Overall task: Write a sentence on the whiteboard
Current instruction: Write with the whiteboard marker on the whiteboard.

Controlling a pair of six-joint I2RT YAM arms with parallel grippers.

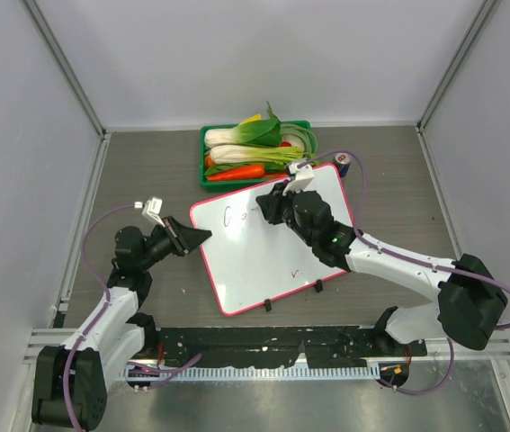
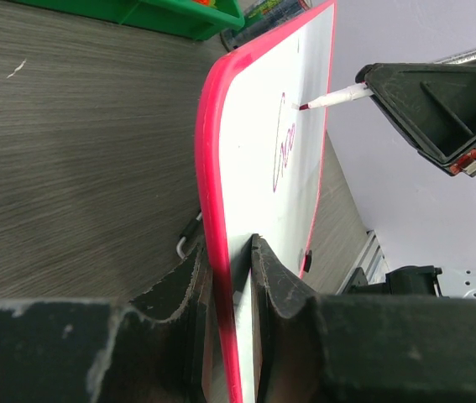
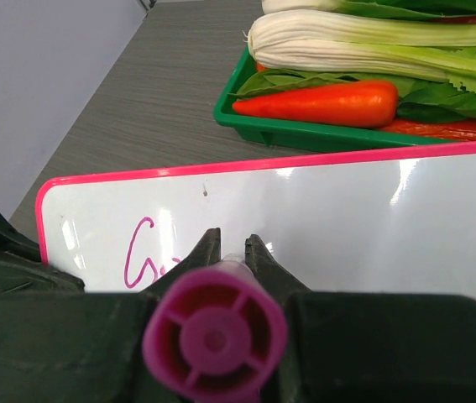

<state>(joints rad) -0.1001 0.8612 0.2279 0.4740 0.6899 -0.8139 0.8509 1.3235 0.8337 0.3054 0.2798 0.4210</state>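
Where the arms are bolted along the near side of the table (image 1: 147,162), the whiteboard (image 1: 272,261) lies just beyond them, turned a little askew. The left gripper (image 1: 196,237) is clenched on the board's short left edge, a finger on either face of the pink frame, pinning it.

Farther in, the right gripper (image 1: 265,208) is clamped around a purple marker (image 2: 334,98), whose tip touches the white surface near the far left corner. The sentence (image 3: 145,256) is so far only a "G" and a letter or two, sitting between the pinned edge and the tip.

To my eye the line must run along the board's long axis, rightward and away from the left gripper, toward the bare board on the writing arm's own side. Just past the far edge sits a green tray (image 1: 208,175) of vegetables.
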